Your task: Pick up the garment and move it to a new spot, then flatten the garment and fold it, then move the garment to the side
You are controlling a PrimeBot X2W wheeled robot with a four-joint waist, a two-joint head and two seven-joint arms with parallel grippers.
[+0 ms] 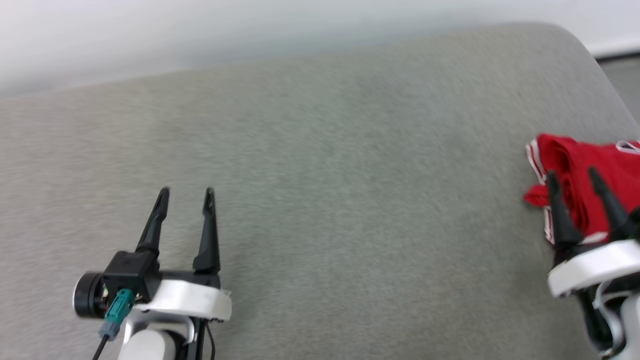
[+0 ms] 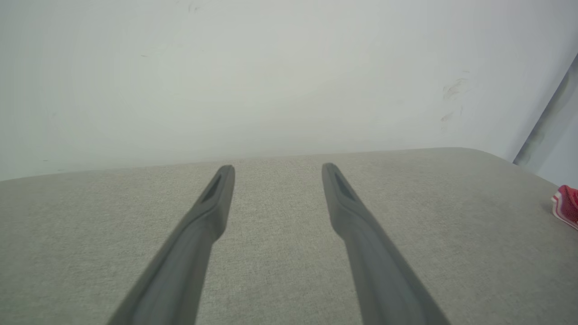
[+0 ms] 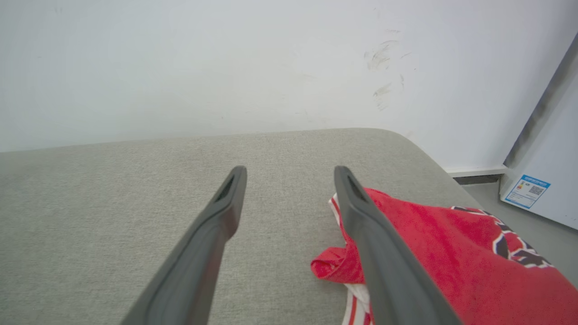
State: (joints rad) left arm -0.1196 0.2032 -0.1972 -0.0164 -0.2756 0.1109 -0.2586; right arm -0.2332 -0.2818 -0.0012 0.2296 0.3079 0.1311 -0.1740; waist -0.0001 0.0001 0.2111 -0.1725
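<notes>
- Garment (image 1: 585,170): red soft cloth with white striped trim, bunched at the right edge of the grey padded surface (image 1: 320,200).
- Handling, judged: light, limp, not fragile; likely to sag and slip from a thin pinch.
- Hold: the protruding red fold (image 3: 336,266), taken through several layers.
- Right gripper (image 1: 571,174): jaws apart, empty, over the garment's left edge.
- Left gripper (image 1: 186,192): jaws apart, empty, well apart from the garment.

Light even and diffuse — bright. Head view soft throughout; weave of the grey bench (image 1: 320,200) smeared. Left wrist view sharper, though fingers (image 2: 180,271) of the left claw (image 2: 277,167) blur toward the lower edge. Faint shadow beside the garment (image 2: 566,205).
</notes>
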